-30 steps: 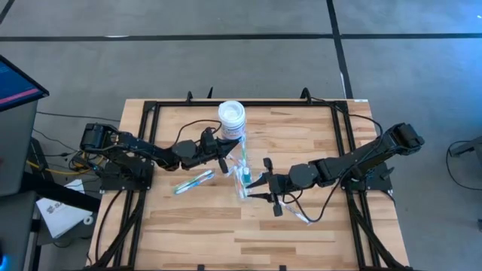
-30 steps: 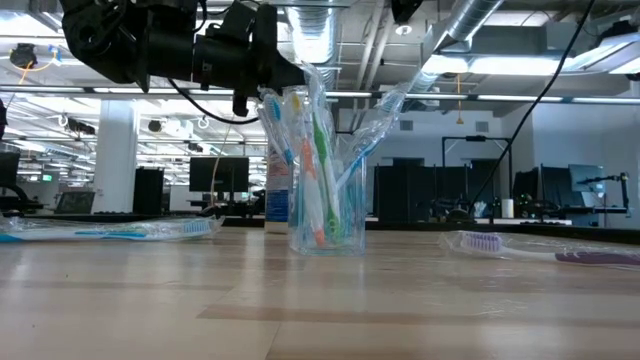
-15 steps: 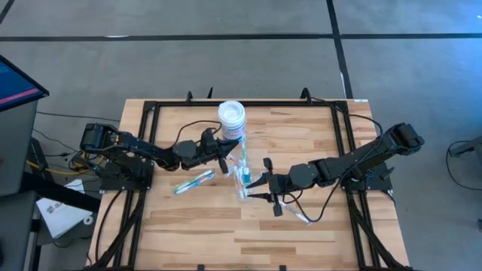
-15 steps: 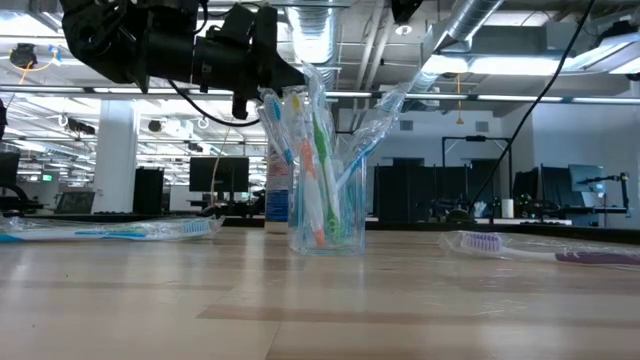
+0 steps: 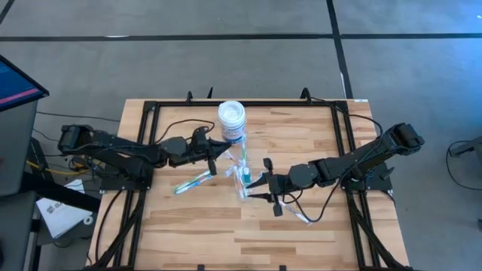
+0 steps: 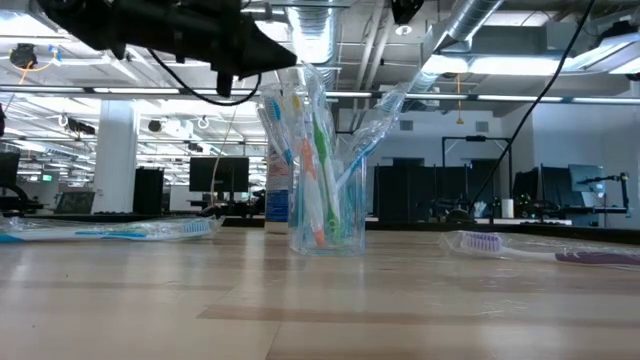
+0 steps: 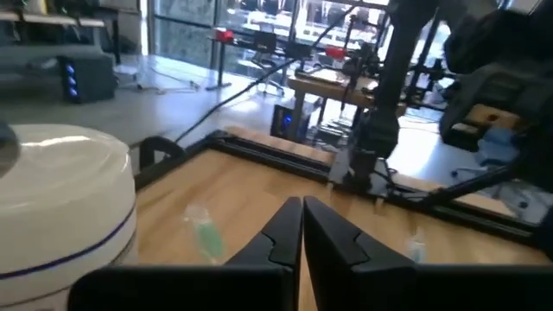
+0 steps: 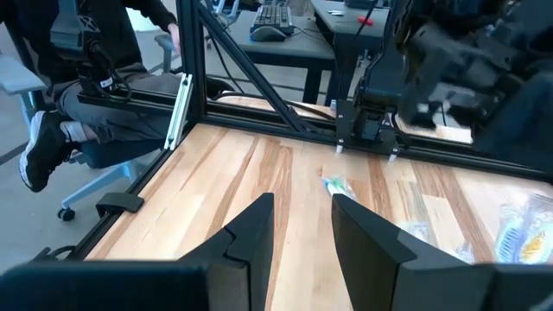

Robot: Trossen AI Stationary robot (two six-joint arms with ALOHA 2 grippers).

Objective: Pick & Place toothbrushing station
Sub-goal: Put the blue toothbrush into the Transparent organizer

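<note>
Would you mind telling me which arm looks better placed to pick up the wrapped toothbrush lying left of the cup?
Probably the left. Its gripper, jaws shut, hangs well above and beside the toothbrush, while the right gripper, jaws open, waits on the far side of the cup, which blocks its direct path.

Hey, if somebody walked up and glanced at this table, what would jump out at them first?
Probably the clear cup near the table's middle, stuffed with wrapped toothbrushes fanning upward. Behind it stands a white jar, and the two dark arms reach in from either side: the left end effector shut beside the jar, the right end effector open beside the cup.
</note>
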